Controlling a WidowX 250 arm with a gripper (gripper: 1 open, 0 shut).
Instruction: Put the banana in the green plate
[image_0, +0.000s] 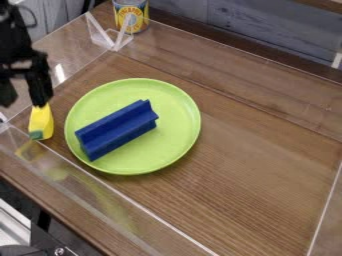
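The banana (40, 122) is small, curved and yellow, lying on the wooden table just left of the green plate (174, 135). The plate is large, round and lime green, and a blue ridged block (118, 128) lies across its middle. My gripper (24, 88) hangs at the far left, directly above the banana's far end. Its two black fingers (42, 90) stand apart with nothing between them, so it is open.
A yellow can (130, 14) stands at the back left behind a clear plastic stand (107, 35). A low clear wall (80, 185) runs along the table's front and right edges. Brown wood (254, 130) stretches right of the plate.
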